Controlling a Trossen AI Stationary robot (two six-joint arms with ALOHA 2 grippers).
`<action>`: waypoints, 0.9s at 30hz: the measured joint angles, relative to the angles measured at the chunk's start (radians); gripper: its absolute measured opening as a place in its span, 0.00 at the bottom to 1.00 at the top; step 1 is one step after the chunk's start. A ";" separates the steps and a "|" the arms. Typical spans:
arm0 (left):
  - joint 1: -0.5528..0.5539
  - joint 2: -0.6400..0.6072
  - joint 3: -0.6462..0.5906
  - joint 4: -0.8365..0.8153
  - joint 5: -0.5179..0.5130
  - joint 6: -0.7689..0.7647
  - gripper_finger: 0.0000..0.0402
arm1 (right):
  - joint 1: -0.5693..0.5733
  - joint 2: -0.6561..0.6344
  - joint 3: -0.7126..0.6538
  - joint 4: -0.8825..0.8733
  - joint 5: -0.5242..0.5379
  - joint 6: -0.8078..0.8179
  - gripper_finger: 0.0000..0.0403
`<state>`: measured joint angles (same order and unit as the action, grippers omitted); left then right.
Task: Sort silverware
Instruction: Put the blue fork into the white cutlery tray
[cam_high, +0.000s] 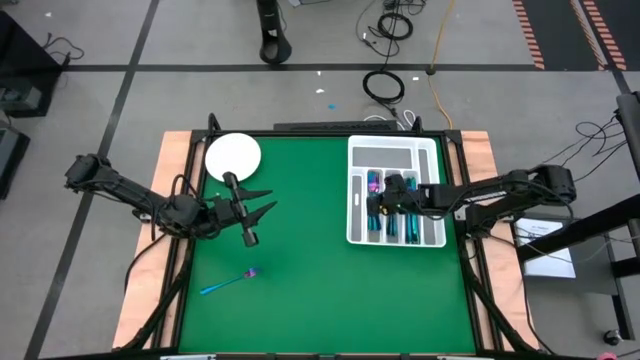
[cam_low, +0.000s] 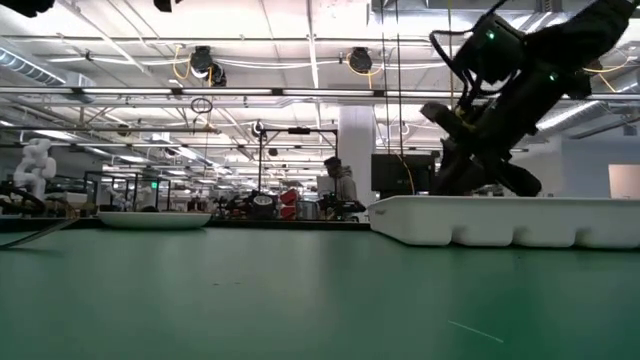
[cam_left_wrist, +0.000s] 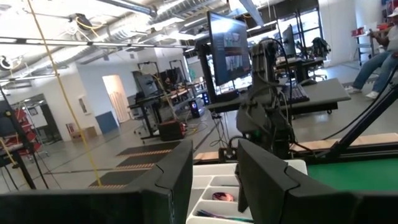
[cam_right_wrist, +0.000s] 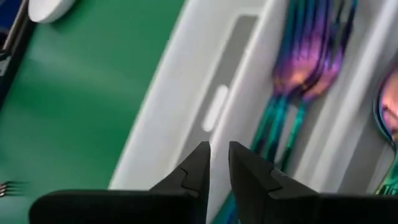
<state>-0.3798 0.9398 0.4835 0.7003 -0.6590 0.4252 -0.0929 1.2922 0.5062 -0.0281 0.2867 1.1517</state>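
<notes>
The right claw (cam_high: 388, 195), narrowly parted and empty, hovers over the tray (cam_high: 432, 150), where silverware (cam_high: 376, 200) lies lengthwise.

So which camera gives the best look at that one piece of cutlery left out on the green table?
The high view: the lone utensil lies fully visible on the green mat, teal handle and purple head. The other views miss it, barring perhaps a faint streak in the low view.

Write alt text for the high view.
The right claw hovers over a white compartmented tray holding iridescent silverware. The left claw waits open near a white plate; one utensil lies on the green table.
</notes>
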 joint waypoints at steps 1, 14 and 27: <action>0.000 -0.001 0.000 -0.002 0.000 0.000 0.32 | 0.000 -0.007 0.019 -0.027 0.000 -0.011 0.12; -0.029 -0.007 0.013 -0.076 0.093 0.000 0.32 | 0.064 -0.040 0.329 -0.391 0.115 -0.160 0.12; -0.042 -0.007 0.059 -0.243 0.320 -0.029 0.32 | 0.281 0.021 0.359 -0.168 0.266 -0.190 0.12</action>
<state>-0.4221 0.9325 0.5426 0.4576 -0.3393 0.3961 0.1881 1.3128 0.8650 -0.1957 0.5526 0.9620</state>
